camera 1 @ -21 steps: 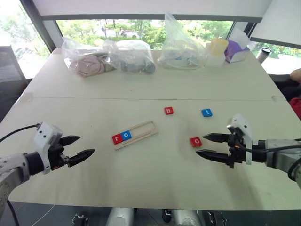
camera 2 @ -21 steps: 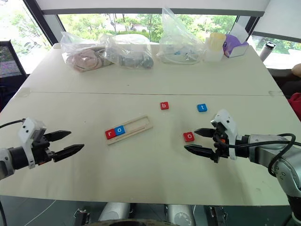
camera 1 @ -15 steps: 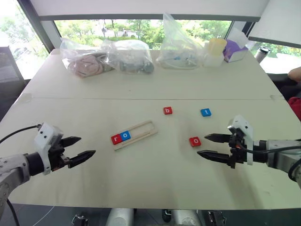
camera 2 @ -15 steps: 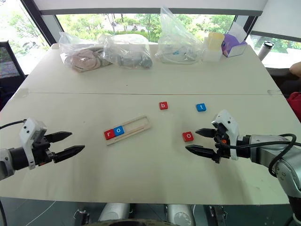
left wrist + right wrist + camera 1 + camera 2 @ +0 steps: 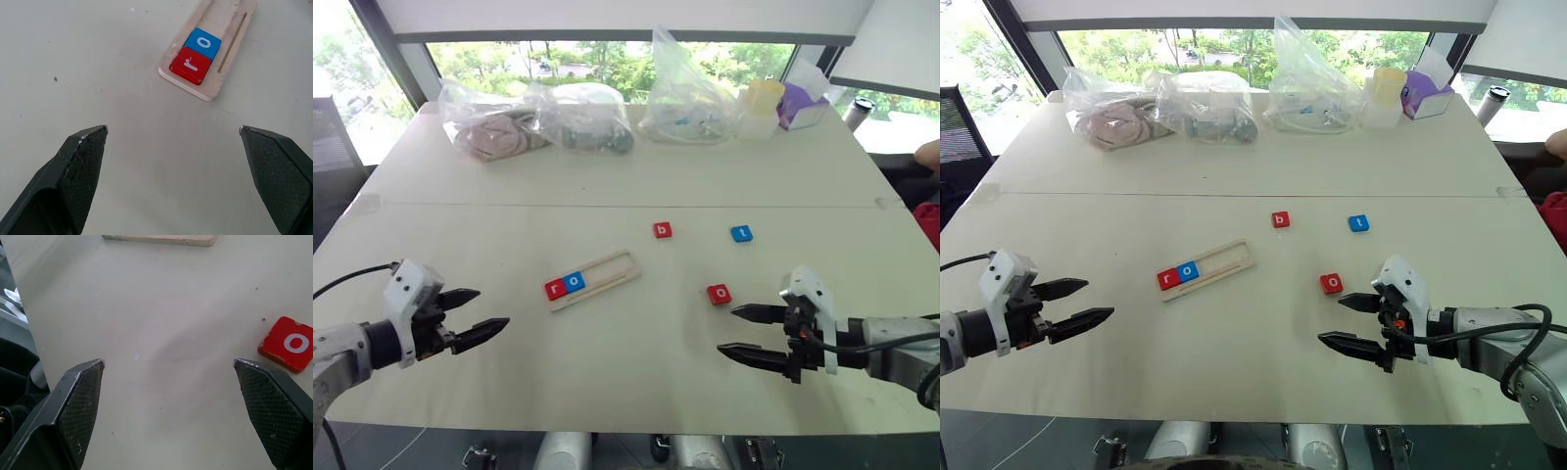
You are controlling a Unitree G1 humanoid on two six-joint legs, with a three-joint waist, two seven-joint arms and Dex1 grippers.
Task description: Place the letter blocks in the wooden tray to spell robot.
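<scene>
**Two blocks in the tray, three on the table**

The wooden tray (image 5: 593,279) lies slightly angled near the middle of the table (image 5: 607,176). A red r block (image 5: 555,288) and a blue o block (image 5: 575,282) sit side by side at its left end (the other slots are bare wood). Right of the tray lie a red b block (image 5: 663,230), farther right a blue t block (image 5: 742,233), and nearer a red o block (image 5: 719,294). The left gripper (image 5: 481,315) hovers at near left, jaws apart, holding nothing. The right gripper (image 5: 742,331) hovers just near-right of the red o block, jaws apart, holding nothing.
</scene>
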